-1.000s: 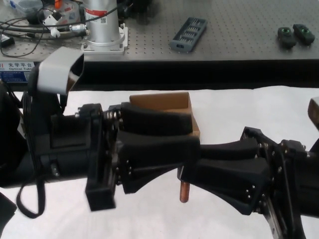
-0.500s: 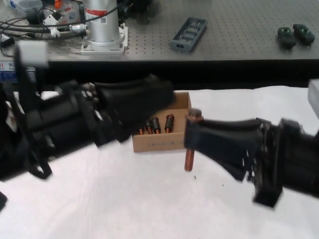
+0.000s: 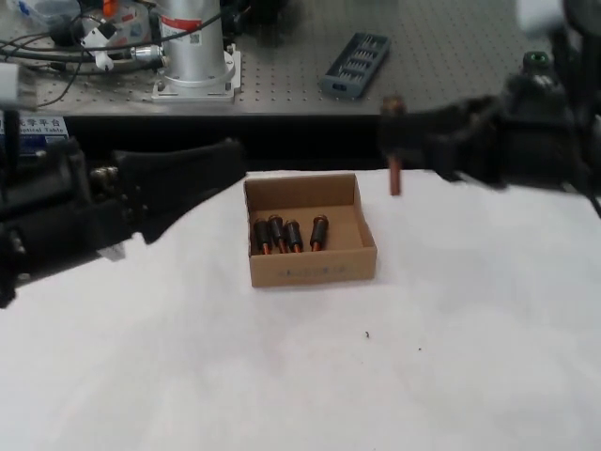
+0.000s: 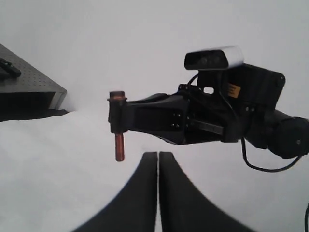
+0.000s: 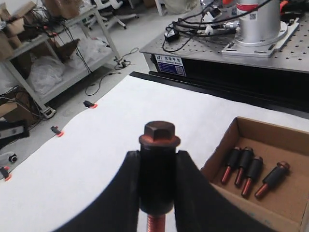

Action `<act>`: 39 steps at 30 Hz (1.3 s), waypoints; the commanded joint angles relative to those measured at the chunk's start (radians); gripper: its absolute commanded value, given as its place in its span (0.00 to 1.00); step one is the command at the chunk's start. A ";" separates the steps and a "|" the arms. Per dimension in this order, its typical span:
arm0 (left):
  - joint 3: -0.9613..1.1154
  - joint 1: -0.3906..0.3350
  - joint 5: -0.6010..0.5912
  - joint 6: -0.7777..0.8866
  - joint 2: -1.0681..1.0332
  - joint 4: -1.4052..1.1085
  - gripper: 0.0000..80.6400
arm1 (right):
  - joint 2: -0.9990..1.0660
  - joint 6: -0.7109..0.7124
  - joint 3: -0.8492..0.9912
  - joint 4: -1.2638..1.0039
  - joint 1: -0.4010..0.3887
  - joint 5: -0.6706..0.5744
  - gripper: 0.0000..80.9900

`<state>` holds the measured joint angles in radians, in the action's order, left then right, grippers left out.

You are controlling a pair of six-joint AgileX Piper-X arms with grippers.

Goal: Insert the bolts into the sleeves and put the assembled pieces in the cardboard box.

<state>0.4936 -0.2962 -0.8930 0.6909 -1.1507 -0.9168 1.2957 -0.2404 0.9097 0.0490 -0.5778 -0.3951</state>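
1. Cardboard box (image 3: pixel 310 271) open at the top, set on a white cloth (image 3: pixel 282 376) that spreads from its front wall toward the camera.
2. Inside the box, four assembled pieces (image 3: pixel 286 235) lying on the floor. Each is a copper-coloured shank in a dark collar. Three are bunched toward the left wall, with the fourth slightly apart on their right.
3. Left of the box, the left gripper (image 4: pixel 158 162) with its fingers pressed flat together and nothing between them. Tips close to the box's far left corner, black arm trailing away from the box.
4. Beyond the box's far right corner, the right gripper (image 5: pixel 158 169) pinching a black sleeve (image 5: pixel 158 186), one finger on either side.
5. Seated in that sleeve, a bolt (image 5: pixel 159 135) held upright, hexagonal head on top and bare copper shank hanging below. Carried in the air, clear of the cloth and outside the box.
6. Behind the box, past the cloth's far edge, a perforated bench (image 3: pixel 451 66).
7. On that bench, farther back than the box's left side, a metal post (image 3: pixel 192 42) on a base plate, with cables (image 3: pixel 66 42) tangled beside it.
8. Straight back from the box's right side, a grey tray (image 3: pixel 355 64) lying at an angle.
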 commanded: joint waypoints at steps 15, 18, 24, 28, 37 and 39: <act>0.002 0.191 -0.140 -0.034 0.003 0.313 0.01 | 0.567 0.025 0.595 0.306 0.008 0.157 0.04; 0.002 0.191 -0.140 -0.084 0.003 0.417 0.01 | 0.664 0.025 0.703 0.372 0.008 0.162 0.04; 0.002 0.191 -0.144 -0.153 0.003 0.619 0.01 | 0.828 0.063 0.880 0.495 0.008 0.294 0.04; 0.002 0.191 -0.144 -0.153 0.003 0.711 0.01 | 0.898 0.062 0.943 0.537 0.013 0.337 0.04; 0.002 0.191 -0.151 -0.153 0.003 0.751 0.01 | 0.976 0.054 0.949 0.581 0.017 0.363 0.04; 0.002 0.191 -0.164 -0.153 0.003 0.751 0.01 | 0.994 0.054 0.949 0.582 0.019 0.363 0.04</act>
<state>0.4936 -0.1086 -1.0272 0.5490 -1.1507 -0.1621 2.2863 -0.1868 1.8410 0.6249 -0.5659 -0.0338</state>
